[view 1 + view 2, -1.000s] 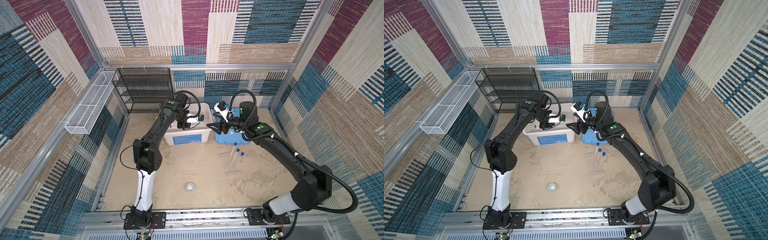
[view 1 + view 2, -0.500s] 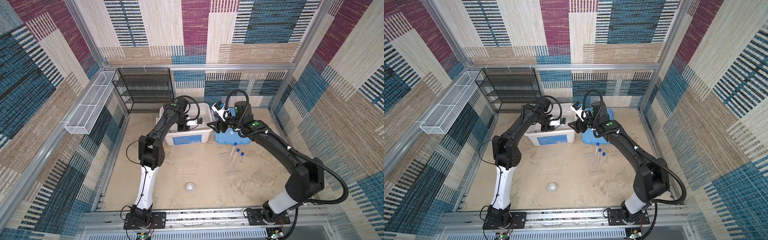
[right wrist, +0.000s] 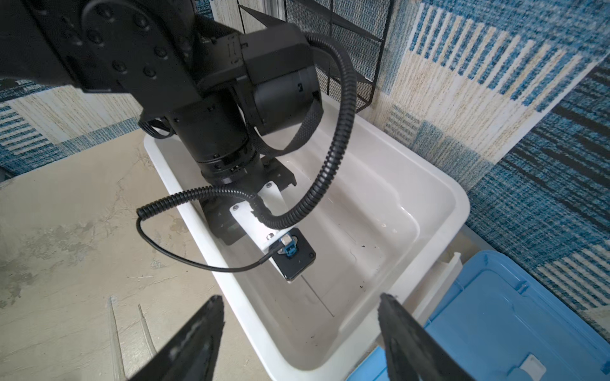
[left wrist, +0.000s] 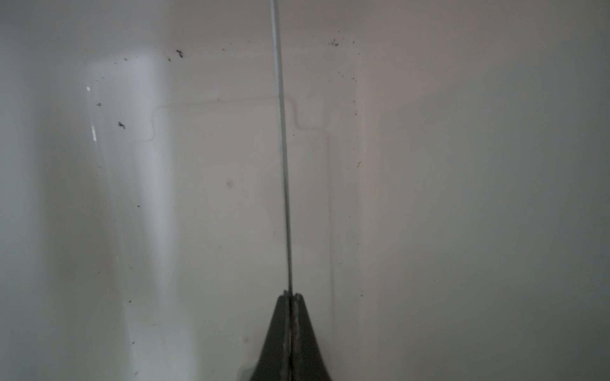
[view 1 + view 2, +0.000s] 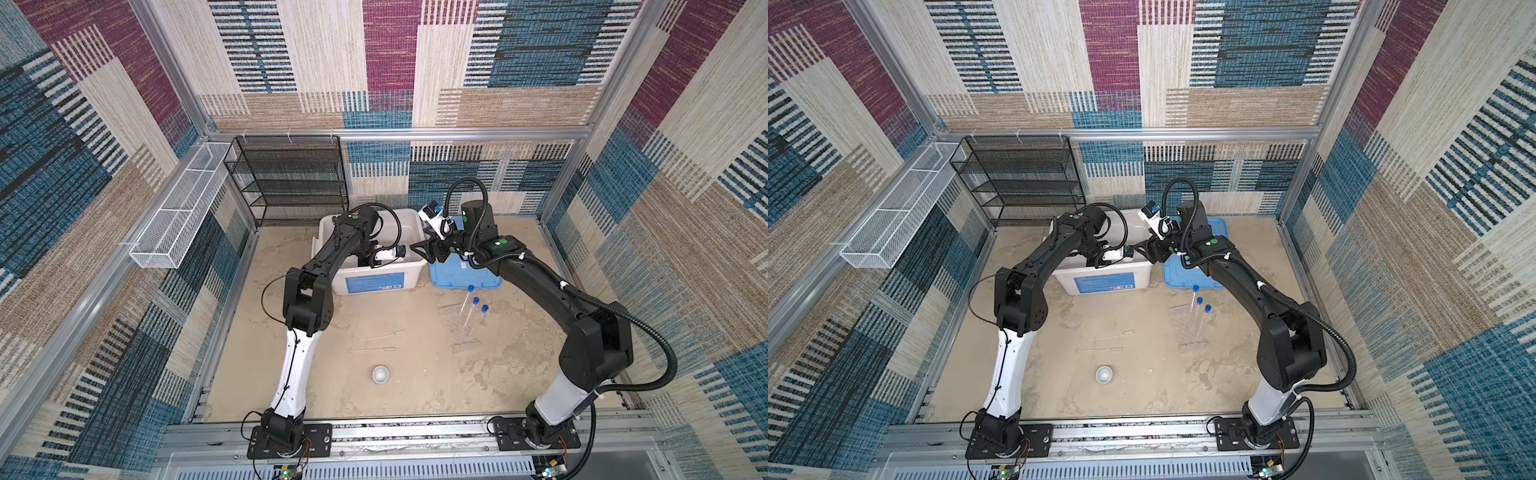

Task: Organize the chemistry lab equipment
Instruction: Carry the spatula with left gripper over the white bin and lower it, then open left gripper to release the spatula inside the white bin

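The thin rod (image 4: 283, 148) is low inside the white bin (image 5: 411, 276). It sticks straight out from the tips of the left gripper (image 4: 290, 297), pointing away from it, its long side along the bin's floor. The left gripper is pinched tight on the rod's end. Further right, the right gripper (image 3: 300, 306) is spread wide, holding nothing, above the bin's edge, near the blue lid (image 5: 453, 276).

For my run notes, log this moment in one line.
left gripper: shut on thin rod, inside white bin | right gripper: open, empty, above bin rim | white bowl: on table
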Available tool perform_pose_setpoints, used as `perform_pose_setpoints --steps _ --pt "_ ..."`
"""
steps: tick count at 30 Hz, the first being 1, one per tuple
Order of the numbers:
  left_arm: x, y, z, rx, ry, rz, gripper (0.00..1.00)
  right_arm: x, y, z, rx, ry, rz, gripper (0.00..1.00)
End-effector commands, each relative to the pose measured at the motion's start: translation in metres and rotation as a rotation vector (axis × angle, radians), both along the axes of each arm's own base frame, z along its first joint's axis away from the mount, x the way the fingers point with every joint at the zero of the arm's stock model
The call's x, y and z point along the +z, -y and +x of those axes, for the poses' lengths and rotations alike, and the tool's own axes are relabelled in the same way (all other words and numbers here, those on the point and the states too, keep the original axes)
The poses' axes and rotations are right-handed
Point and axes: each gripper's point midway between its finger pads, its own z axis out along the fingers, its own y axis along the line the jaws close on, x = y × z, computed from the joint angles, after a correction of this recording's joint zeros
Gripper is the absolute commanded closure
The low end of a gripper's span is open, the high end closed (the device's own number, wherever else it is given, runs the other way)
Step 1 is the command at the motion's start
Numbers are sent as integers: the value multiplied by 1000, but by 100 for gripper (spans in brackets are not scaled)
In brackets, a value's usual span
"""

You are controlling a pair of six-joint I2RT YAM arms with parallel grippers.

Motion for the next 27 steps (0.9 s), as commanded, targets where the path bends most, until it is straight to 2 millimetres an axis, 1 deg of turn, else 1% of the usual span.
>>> perform_pose_setpoints --steps 1,4,11,16,21,22,25,27 --pt "-10 -2 -9 -8 -42 17 100 -3 -1 6 -13 5 -3 25" --pt "-16 -5 -8 8 -50 38 100 -7 -3 7 -9 -4 -5 25" --pt "-25 3 -12 -16 -57 34 100 -15 -4 9 -2 -12 -14 25" --pt "-32 3 -9 -11 -39 49 95 -18 -2 9 -7 -3 -27 25" --pt "-37 4 -9 -9 -29 41 93 -21 -1 10 -7 -4 -31 25" --pt "-38 5 -8 -5 -24 41 91 -21 -1 10 -11 -3 -33 25" --pt "-35 4 -8 -1 -16 47 88 -22 0 11 -15 -2 -37 25" --pt "-30 4 -5 6 1 41 84 -22 0 11 -16 -2 -37 25"
